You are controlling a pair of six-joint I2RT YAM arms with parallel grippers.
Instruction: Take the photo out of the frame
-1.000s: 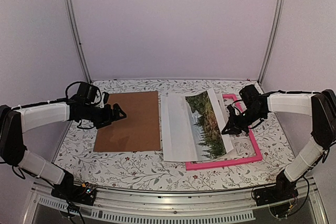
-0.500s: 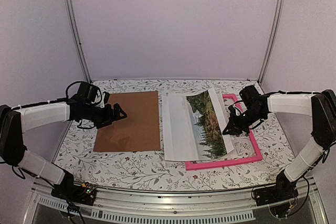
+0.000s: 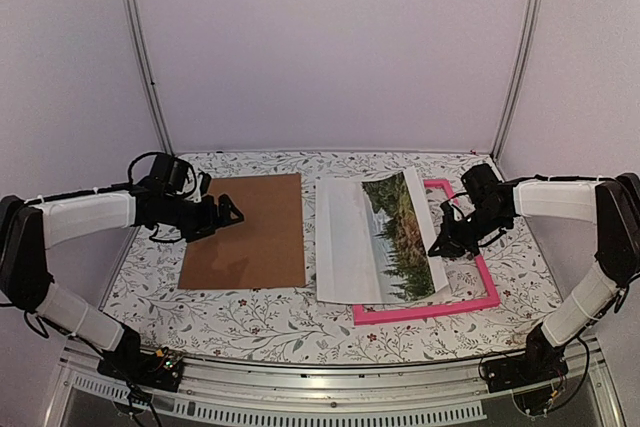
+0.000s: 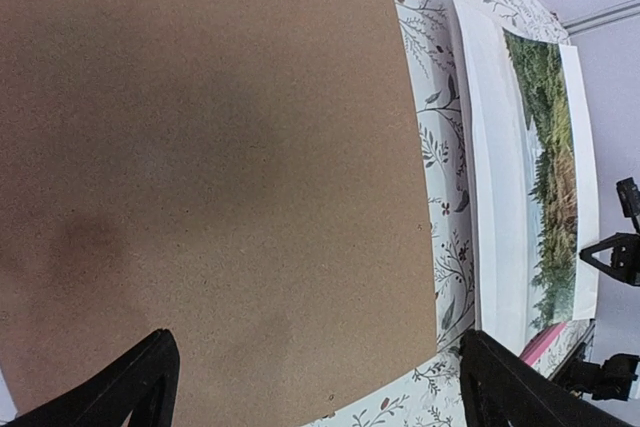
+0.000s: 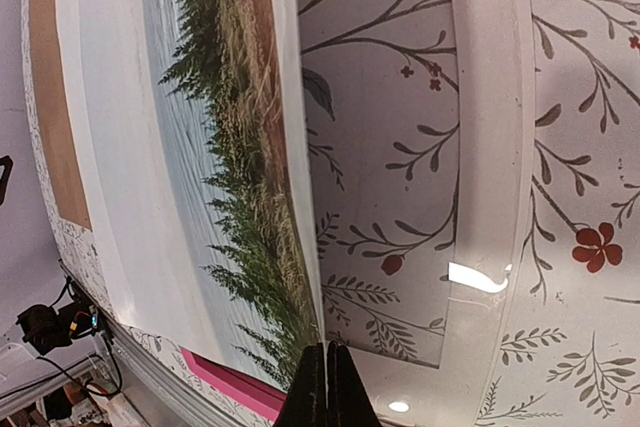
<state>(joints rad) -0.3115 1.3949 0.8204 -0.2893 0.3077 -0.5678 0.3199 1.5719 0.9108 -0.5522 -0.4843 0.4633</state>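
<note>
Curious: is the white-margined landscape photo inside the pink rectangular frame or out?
Partly out: the photo overlaps the frame's left side, right edge lifted by right gripper.

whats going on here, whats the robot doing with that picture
The right gripper is shut on the right edge of the photo, holding that edge up off the pink frame. The rest of the photo lies across the frame's left side. The left gripper hangs open over the brown backing board, which lies flat to the left, apart from the photo.
</note>
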